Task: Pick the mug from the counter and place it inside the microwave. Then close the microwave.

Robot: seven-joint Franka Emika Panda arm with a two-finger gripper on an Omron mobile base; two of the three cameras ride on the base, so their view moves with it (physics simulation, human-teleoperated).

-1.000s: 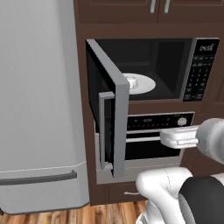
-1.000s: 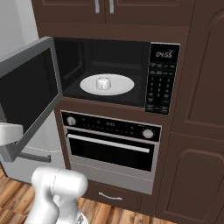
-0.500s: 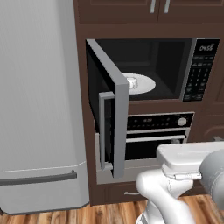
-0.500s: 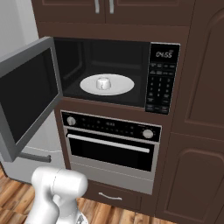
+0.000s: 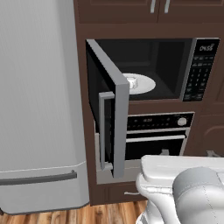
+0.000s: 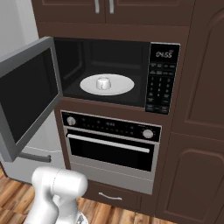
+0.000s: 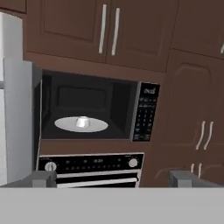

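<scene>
The microwave (image 6: 162,78) stands with its door (image 6: 26,96) swung wide open to the left. A small white mug (image 6: 103,83) sits on the white turntable (image 6: 122,85) inside it. The left base view looks past the door's grey handle (image 5: 104,131) to the mug (image 5: 131,81). In the hand view my gripper (image 7: 113,179) is open with nothing between its fingertips (image 7: 41,178). It is well back from the microwave (image 7: 146,111), facing the mug (image 7: 82,121). The counter is out of view.
A built-in oven (image 6: 111,144) with a horizontal handle sits right under the microwave. A grey fridge (image 5: 39,109) stands to the left, close behind the open door. Dark brown cabinets (image 6: 197,109) fill the wall to the right and above. The floor is wood.
My hand has drawn back and down from the microwave in the left base view and left the edge of the right base view. Mug and door have not moved.
</scene>
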